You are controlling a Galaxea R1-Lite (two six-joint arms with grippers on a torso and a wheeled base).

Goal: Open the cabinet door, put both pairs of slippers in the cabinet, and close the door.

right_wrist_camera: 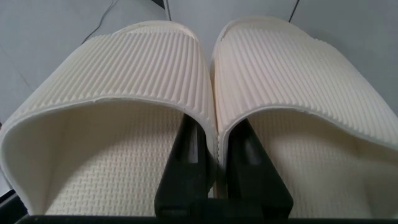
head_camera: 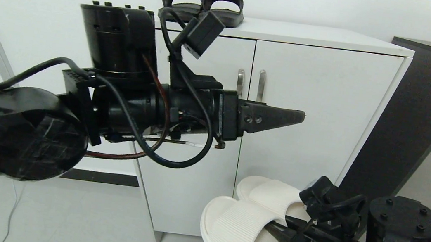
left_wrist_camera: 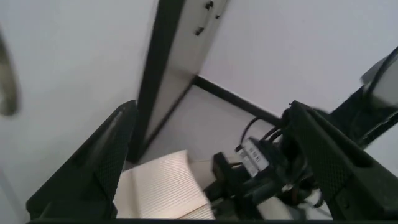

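Note:
The white cabinet (head_camera: 317, 109) has both doors closed, with two metal handles (head_camera: 250, 84) at the centre seam. A pair of black slippers (head_camera: 203, 5) rests on its top. My left gripper (head_camera: 299, 115) is level with the handles' lower ends, in front of the right door. In the left wrist view the left gripper (left_wrist_camera: 210, 109) is open and holds nothing, with one handle (left_wrist_camera: 6, 74) beside it. My right gripper (head_camera: 274, 224) is low in front of the right door, shut on the pair of white slippers (head_camera: 244, 220). Its fingers (right_wrist_camera: 186, 168) pinch the slippers' (right_wrist_camera: 124, 81) adjoining inner walls.
A dark grey panel (head_camera: 419, 123) leans against the cabinet's right side. The white wall runs behind, with a black baseboard strip (head_camera: 104, 177). A thin cable (head_camera: 12, 211) lies on the pale floor at the left.

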